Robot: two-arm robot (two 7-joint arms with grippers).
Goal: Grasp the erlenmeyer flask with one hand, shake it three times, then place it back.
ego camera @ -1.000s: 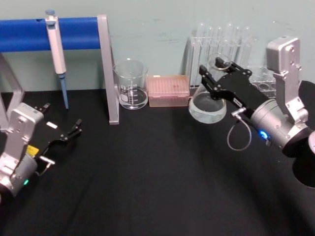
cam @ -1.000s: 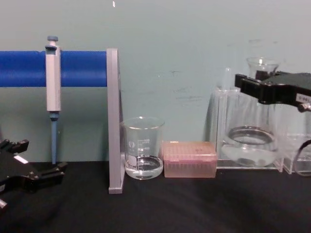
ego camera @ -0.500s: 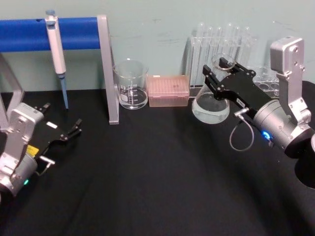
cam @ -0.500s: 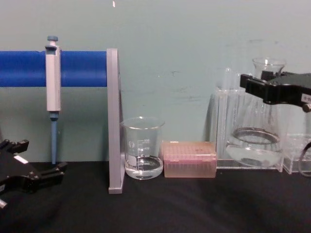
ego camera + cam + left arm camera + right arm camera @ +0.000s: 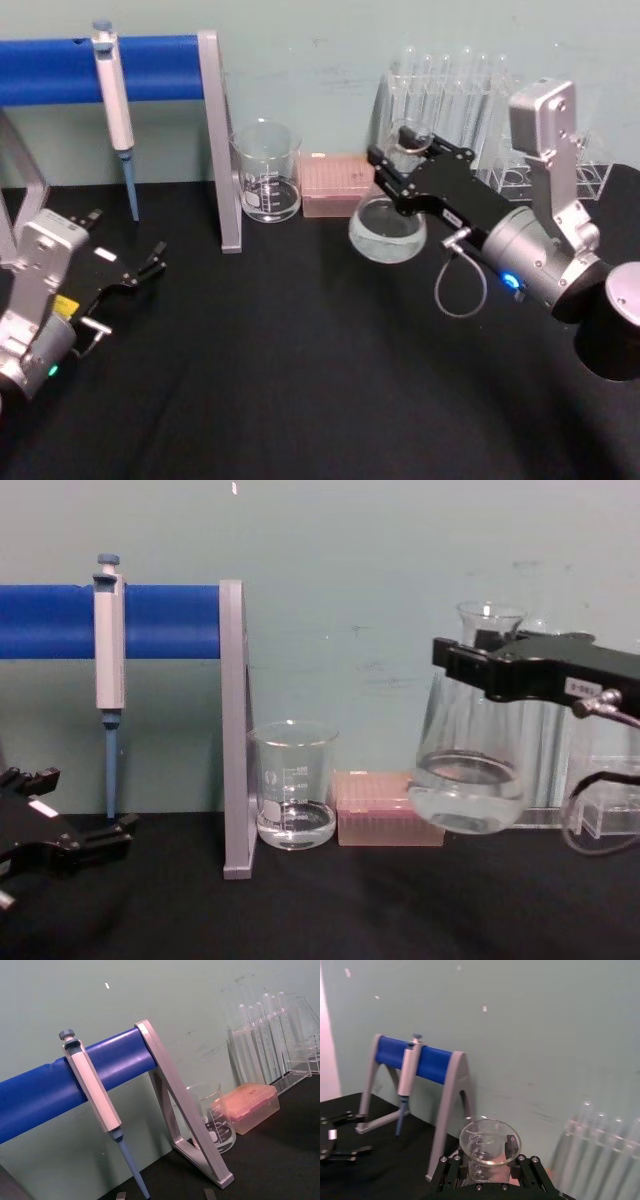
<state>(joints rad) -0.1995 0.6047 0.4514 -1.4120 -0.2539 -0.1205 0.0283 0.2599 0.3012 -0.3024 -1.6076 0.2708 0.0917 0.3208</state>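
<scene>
The erlenmeyer flask (image 5: 388, 232) is clear glass with a little clear liquid, and it hangs off the black table in front of the pink box. My right gripper (image 5: 408, 158) is shut on its neck, just under the flared rim. From the side, the flask (image 5: 468, 770) floats above the tabletop with the right gripper (image 5: 487, 666) clamped across the neck. The right wrist view looks down on the flask rim (image 5: 490, 1141) between the black fingers (image 5: 451, 1169). My left gripper (image 5: 142, 272) is parked open at the table's left, also seen at the chest view's edge as the left gripper (image 5: 82, 808).
A blue pipette stand (image 5: 150, 65) holds a pipette (image 5: 115, 100) at the back left. A glass beaker (image 5: 266, 172), a pink tip box (image 5: 340, 185) and a test tube rack (image 5: 470, 90) line the back wall. Open black tabletop (image 5: 300, 360) lies in front.
My right gripper has swung the flask left, away from the test tube rack and toward the pink box, after a small drift right. The left arm has not moved.
</scene>
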